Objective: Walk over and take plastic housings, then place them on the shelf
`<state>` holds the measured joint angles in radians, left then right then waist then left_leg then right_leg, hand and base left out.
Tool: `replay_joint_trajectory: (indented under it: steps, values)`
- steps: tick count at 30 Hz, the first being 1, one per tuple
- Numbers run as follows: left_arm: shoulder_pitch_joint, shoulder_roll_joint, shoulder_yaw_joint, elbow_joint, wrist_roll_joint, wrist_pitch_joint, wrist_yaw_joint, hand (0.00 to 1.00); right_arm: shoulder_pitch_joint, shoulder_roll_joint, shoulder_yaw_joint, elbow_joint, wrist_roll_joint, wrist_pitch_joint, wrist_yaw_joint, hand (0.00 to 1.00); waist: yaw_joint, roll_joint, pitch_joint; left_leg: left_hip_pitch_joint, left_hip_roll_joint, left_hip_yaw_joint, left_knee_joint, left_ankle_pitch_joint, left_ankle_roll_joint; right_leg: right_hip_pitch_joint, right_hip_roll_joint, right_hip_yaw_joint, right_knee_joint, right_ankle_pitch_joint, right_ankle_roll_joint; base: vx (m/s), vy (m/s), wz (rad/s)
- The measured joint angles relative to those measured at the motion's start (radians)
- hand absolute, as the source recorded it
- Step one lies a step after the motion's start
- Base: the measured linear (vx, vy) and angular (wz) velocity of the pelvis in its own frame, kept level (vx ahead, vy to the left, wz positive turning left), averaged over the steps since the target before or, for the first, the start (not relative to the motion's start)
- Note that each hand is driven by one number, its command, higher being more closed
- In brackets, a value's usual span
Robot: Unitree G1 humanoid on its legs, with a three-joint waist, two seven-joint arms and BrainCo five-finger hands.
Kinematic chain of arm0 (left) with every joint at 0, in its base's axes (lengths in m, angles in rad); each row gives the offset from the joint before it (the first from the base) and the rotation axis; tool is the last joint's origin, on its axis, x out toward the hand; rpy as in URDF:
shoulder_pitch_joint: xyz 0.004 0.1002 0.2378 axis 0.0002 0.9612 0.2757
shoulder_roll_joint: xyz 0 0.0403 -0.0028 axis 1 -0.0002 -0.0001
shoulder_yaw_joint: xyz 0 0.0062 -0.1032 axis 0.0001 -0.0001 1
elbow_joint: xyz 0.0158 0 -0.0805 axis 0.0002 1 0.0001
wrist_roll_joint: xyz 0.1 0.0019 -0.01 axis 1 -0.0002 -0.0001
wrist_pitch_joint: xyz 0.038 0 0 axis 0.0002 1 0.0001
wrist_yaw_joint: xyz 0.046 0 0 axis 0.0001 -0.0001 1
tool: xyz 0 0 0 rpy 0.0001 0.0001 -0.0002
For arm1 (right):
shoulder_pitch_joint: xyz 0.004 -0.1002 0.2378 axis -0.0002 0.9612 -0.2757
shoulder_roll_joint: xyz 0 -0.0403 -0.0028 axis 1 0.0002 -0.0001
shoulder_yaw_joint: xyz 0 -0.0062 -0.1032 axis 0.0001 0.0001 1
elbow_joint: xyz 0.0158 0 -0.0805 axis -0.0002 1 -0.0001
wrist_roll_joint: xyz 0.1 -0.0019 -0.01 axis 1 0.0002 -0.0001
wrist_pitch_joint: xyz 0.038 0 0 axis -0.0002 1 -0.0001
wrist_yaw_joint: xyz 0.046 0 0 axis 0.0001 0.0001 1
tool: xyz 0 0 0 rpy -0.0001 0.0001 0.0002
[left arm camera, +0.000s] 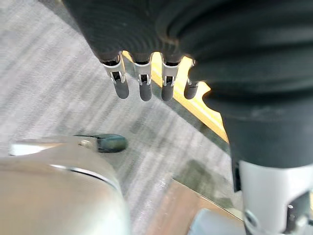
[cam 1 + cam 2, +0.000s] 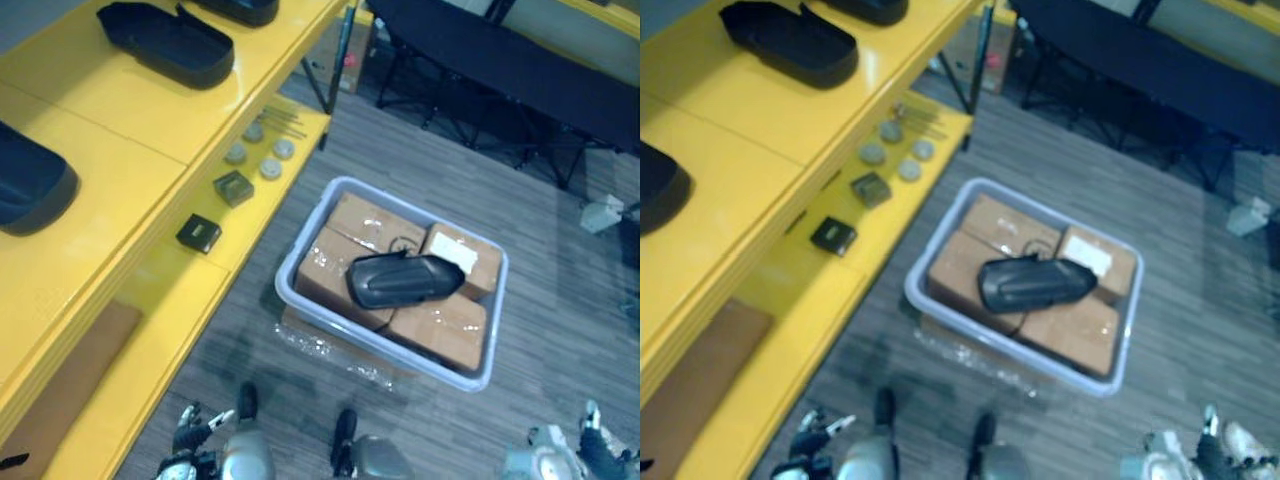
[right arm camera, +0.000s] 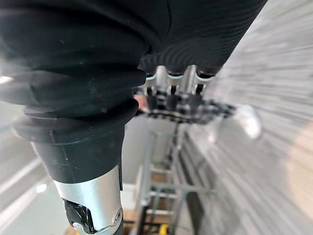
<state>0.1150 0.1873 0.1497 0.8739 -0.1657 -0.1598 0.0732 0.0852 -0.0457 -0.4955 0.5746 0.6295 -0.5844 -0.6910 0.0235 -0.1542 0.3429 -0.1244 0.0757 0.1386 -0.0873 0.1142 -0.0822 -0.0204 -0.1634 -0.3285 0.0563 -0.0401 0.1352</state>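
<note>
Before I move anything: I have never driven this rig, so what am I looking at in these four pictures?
You are driving a walking robot with two arms. The two wide pictures come from its head, looking down. On the floor, a black plastic housing lies on cardboard boxes inside a pale bin. To the robot's left stands the yellow shelf, with more housings on its top level and small parts on the lower one. The two close pictures come from cameras on the wrists. The left hand hangs with straight fingers and holds nothing. The right hand hangs low too; it is open and empty.
</note>
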Motion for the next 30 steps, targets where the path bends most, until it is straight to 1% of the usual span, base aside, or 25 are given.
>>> replay_joint_trajectory:
  steps: [1,3,4,6,7,9,11,13,15,17,19,22,23,26,28,29,30]
  values:
    - [-0.006,-0.001,0.002,-0.002,-0.022,0.015,0.000,0.00,-0.035,0.000,-0.006,0.017,0.010,0.000,0.002,0.00,0.013,0.002,0.028,-0.002,0.000,0.010,0.000,0.012,0.005,0.000,-0.003,0.000,0.000,0.008,0.007,0.04,0.031,0.09]
    - [-0.014,-0.003,0.002,-0.003,-0.026,0.031,0.000,0.00,-0.088,-0.001,-0.013,0.026,0.000,0.000,-0.002,0.00,0.030,0.010,0.059,-0.009,-0.013,0.006,0.001,0.017,0.007,-0.002,-0.017,-0.004,0.000,0.014,0.007,0.06,0.051,0.13]
    - [-0.014,-0.005,0.002,-0.001,-0.032,0.031,0.000,0.00,-0.125,-0.002,-0.015,0.024,-0.025,0.000,-0.010,0.00,0.041,0.016,0.069,-0.024,-0.022,0.006,0.002,0.024,0.016,-0.017,-0.025,-0.005,0.003,0.020,0.010,0.07,0.063,0.15]
    - [-0.014,-0.005,0.003,-0.001,-0.034,0.027,-0.002,0.00,-0.175,-0.008,-0.015,0.020,-0.047,0.000,-0.017,0.00,0.056,0.026,0.081,-0.041,-0.035,0.004,0.006,0.030,0.024,-0.029,-0.031,-0.005,0.002,0.025,0.015,0.09,0.043,0.13]
    - [-0.014,-0.003,0.007,-0.002,-0.034,0.024,-0.004,0.00,-0.205,-0.012,-0.015,0.020,-0.048,0.000,-0.032,0.00,0.067,0.029,0.092,-0.043,-0.041,0.003,0.006,0.030,0.025,-0.029,-0.037,-0.005,0.002,0.025,0.015,0.10,0.042,0.14]
    - [-0.014,-0.001,0.010,-0.005,-0.034,0.015,-0.011,0.00,-0.239,-0.024,-0.015,0.017,-0.038,0.001,-0.035,0.00,0.079,0.032,0.103,-0.046,-0.044,-0.003,0.006,0.030,0.025,-0.028,-0.040,-0.004,0.005,0.026,0.016,0.08,0.040,0.18]
    - [-0.014,-0.004,0.014,-0.009,-0.036,0.004,-0.019,0.00,-0.262,-0.043,-0.027,0.018,-0.022,0.002,-0.035,0.00,0.078,0.038,0.113,-0.052,-0.046,-0.022,0.006,0.030,0.025,-0.028,-0.041,-0.003,0.010,0.026,0.016,0.05,0.024,0.21]
    - [-0.014,-0.007,0.015,-0.010,-0.072,-0.013,-0.037,0.00,-0.285,-0.068,-0.044,0.024,0.013,0.002,-0.030,0.00,0.080,0.042,0.132,-0.053,-0.045,-0.026,0.006,0.030,0.025,-0.031,-0.042,-0.002,0.021,0.026,0.016,0.00,0.025,0.05]
    - [-0.015,-0.009,0.015,-0.008,-0.073,-0.014,-0.048,0.00,-0.300,-0.086,-0.070,0.033,0.031,0.002,-0.030,0.00,0.079,0.049,0.145,-0.058,-0.046,-0.033,0.006,0.030,0.025,-0.038,-0.042,-0.002,0.026,0.027,0.017,-0.02,0.011,0.00]
    - [-0.018,-0.009,0.015,-0.007,-0.074,-0.015,-0.054,0.00,-0.310,-0.122,-0.074,0.066,0.053,0.004,-0.031,0.00,0.078,0.060,0.152,-0.086,-0.046,-0.040,0.006,0.036,0.032,-0.069,-0.043,0.000,0.034,0.027,0.017,-0.07,0.025,0.03]
    - [-0.018,-0.009,0.015,0.003,-0.074,-0.015,-0.055,0.00,-0.325,-0.141,-0.091,0.096,0.065,0.018,-0.032,0.00,0.078,0.071,0.158,-0.100,-0.047,-0.044,0.006,0.038,0.035,-0.084,-0.044,0.000,0.041,0.027,0.017,-0.08,0.022,0.05]
    - [-0.018,-0.009,0.014,0.013,-0.077,-0.014,-0.054,0.00,-0.350,-0.167,-0.112,0.154,0.066,0.026,-0.031,0.00,0.079,0.088,0.168,-0.108,-0.049,-0.050,0.006,0.042,0.034,-0.089,-0.045,0.000,0.043,0.028,0.016,-0.08,0.024,0.05]
    - [-0.018,-0.009,0.013,0.014,-0.099,-0.014,-0.054,0.00,-0.352,-0.175,-0.112,0.161,0.065,0.028,-0.031,0.00,0.080,0.096,0.173,-0.110,-0.049,-0.056,0.006,0.043,0.033,-0.090,-0.044,0.000,0.047,0.028,0.016,-0.08,0.024,0.06]
    - [-0.020,-0.007,0.013,0.013,-0.112,-0.014,-0.054,0.00,-0.373,-0.204,-0.113,0.193,0.065,0.039,-0.029,0.00,0.077,0.104,0.175,-0.132,-0.050,-0.074,0.006,0.043,0.032,-0.111,-0.043,-0.002,0.054,0.028,0.016,-0.06,0.008,0.08]
    - [-0.022,-0.007,0.002,0.020,-0.112,-0.015,-0.056,0.00,-0.391,-0.242,-0.120,0.224,0.064,0.039,-0.023,0.00,0.077,0.117,0.182,-0.150,-0.052,-0.082,0.006,0.053,0.030,-0.125,-0.043,-0.005,0.055,0.026,0.013,-0.04,0.001,0.10]
    - [-0.023,-0.008,0.000,0.022,-0.112,-0.015,-0.056,0.00,-0.393,-0.246,-0.123,0.228,0.064,0.039,-0.022,0.00,0.077,0.118,0.182,-0.151,-0.052,-0.083,0.006,0.054,0.030,-0.125,-0.043,-0.005,0.055,0.026,0.013,-0.03,0.005,0.07]
    - [-0.024,-0.007,-0.003,0.040,-0.112,-0.017,-0.057,0.00,-0.413,-0.263,-0.140,0.242,0.064,0.038,-0.005,0.00,0.078,0.124,0.183,-0.159,-0.054,-0.084,0.006,0.060,0.026,-0.134,-0.044,-0.004,0.056,0.025,0.012,0.00,0.000,0.00]
